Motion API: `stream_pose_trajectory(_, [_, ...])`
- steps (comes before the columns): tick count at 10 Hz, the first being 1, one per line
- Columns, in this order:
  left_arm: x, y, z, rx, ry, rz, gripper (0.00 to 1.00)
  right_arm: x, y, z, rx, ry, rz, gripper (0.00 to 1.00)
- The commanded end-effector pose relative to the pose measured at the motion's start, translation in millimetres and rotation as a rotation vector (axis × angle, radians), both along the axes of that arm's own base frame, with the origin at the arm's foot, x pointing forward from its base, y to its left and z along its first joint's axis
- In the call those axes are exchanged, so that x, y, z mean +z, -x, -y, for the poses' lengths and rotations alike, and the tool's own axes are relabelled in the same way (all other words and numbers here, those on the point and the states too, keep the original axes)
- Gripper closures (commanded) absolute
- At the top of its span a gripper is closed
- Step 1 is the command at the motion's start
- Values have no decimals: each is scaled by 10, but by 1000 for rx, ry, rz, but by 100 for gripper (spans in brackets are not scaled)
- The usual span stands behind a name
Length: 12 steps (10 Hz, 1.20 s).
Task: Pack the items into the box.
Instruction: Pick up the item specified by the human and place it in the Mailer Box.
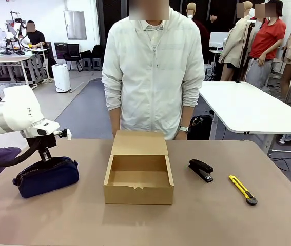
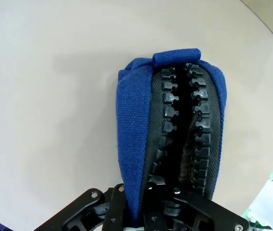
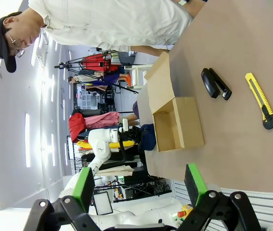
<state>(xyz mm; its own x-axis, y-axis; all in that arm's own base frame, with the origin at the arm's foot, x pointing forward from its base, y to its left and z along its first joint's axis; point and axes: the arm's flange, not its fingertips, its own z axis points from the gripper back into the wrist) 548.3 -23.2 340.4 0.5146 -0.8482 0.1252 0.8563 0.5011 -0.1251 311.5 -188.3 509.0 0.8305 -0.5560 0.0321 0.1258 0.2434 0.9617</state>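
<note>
At table [image 1: 227, 215] left, left pincer [image 1: 46, 159] clenches navy zippered pouch [image 1: 47, 179]; soft fabric could slip when lifted.

Open box [image 1: 138, 185], free gaps on both sides.
Box mouth is free from above. Its flap [image 1: 139, 143] stands at the far side, with the person [image 1: 153, 77] close behind. Left: strip of bare table [image 1: 145, 225], then the pouch [image 1: 46, 178] with the left gripper [image 1: 46, 160] clamped on top. Right: a gap, then the stapler [image 1: 200, 169], then the knife [image 1: 243, 189], each apart. Near edge is free.
</note>
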Motion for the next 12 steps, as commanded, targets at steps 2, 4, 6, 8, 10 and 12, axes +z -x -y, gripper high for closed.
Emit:
stream_pose_trajectory(2, [171, 1, -44, 29, -24, -8, 100, 27, -10, 3, 3, -5, 14, 0])
stream_pose_trajectory(4, [725, 45, -242, 63, -50, -18, 100, 27, -10, 3, 3, -5, 14, 0])
stream_pose_trajectory(6, [1742, 160, -576, 126, -34, -64, 100, 27, -10, 3, 3, -5, 14, 0])
stream_pose_trajectory(8, [2069, 227, -655, 166, -20, -24, 100, 27, -10, 3, 3, -5, 14, 0])
stream_pose_trajectory(10, [1798, 314, -617, 135, -40, -36, 100, 27, -10, 3, 3, -5, 14, 0])
stream_pose_trajectory(12, [1798, 314, -617, 135, -40, -36, 100, 27, -10, 3, 3, -5, 14, 0])
